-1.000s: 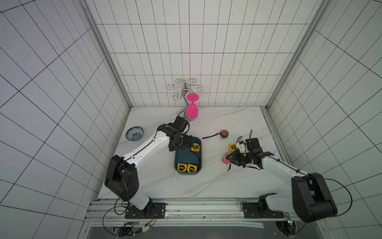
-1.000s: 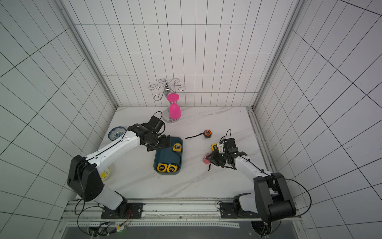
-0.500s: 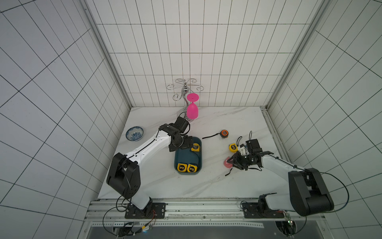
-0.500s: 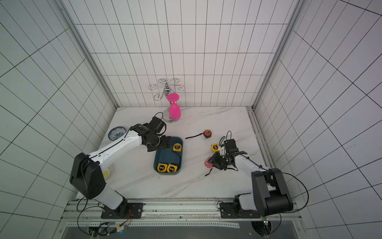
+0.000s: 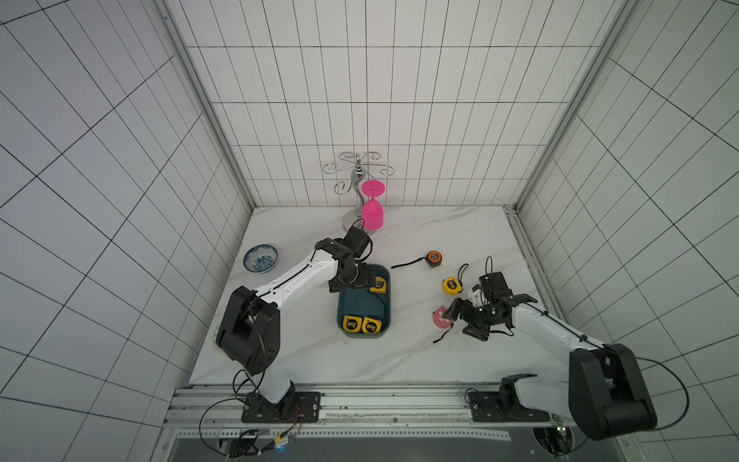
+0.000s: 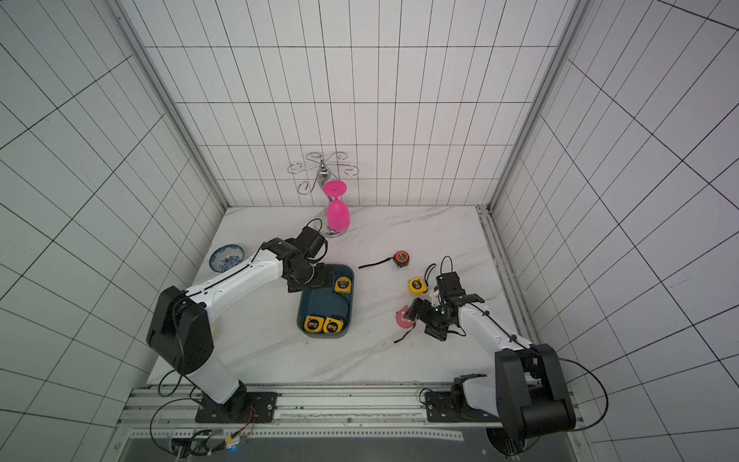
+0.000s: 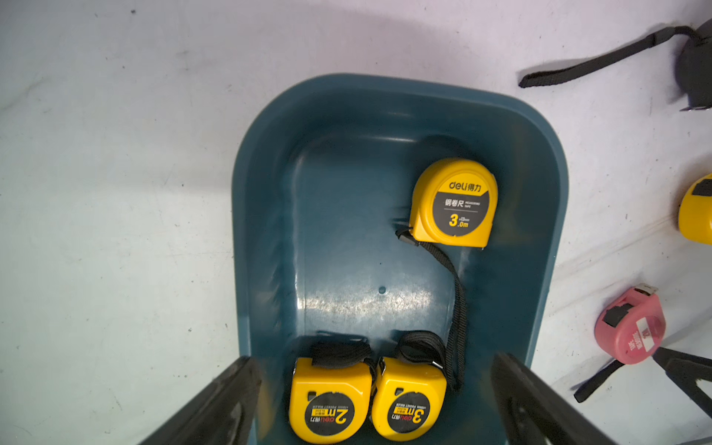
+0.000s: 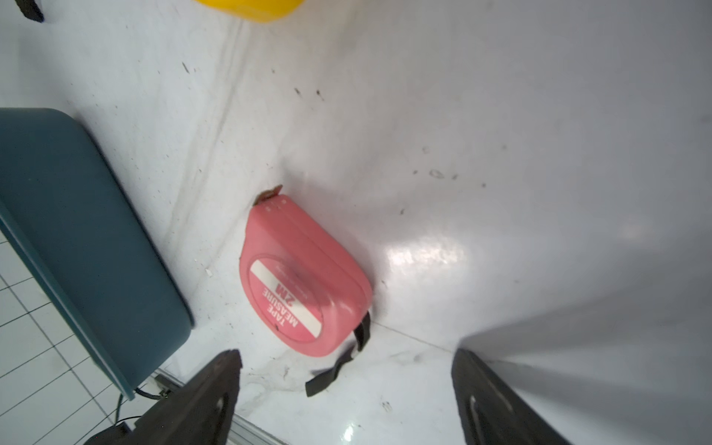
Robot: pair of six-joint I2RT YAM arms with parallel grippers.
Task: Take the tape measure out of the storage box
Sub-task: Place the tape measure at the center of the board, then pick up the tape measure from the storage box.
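- Dark teal storage box [image 5: 362, 306] [image 7: 269, 231] near the middle of the white marble table [image 5: 320, 360], long side running from the far wall toward the robot.
- Three tape measures inside, all on the floor of the box, label side up.
- Lone yellow tape measure [image 5: 378, 284] [image 7: 454, 204] in the far corner on the robot's right, black wrist strap trailing toward the near end.
- Second yellow tape measure [image 5: 352, 323] [image 7: 329, 400] and third yellow tape measure [image 5: 370, 325] [image 7: 408, 400] side by side at the near wall of the box, straps bunched just behind them.
- Left gripper [image 5: 354, 282] [image 7: 373, 360] hovering over the far end of the box, jaws spread wide, nothing between them, no tape measure touched.
- Outside the box, on the robot's right: pink tape measure [image 5: 439, 319] [image 8: 300, 281] on the marble, label up, black strap loose beside it.
- Right gripper [image 5: 464, 324] [image 8: 346, 358] just beside the pink tape measure, jaws wide apart and clear of the pink case, gripping nothing.
- Farther back on the same side: loose yellow tape measure [image 5: 450, 285], then an orange-and-black tape measure [image 5: 433, 258] with its strap stretched out toward the box.
- Blue-and-white bowl [image 5: 260, 258] near the left wall, well apart from the box.
- Chrome rack [image 5: 357, 172] at the back wall, pink goblet [image 5: 372, 212] upside down on it.
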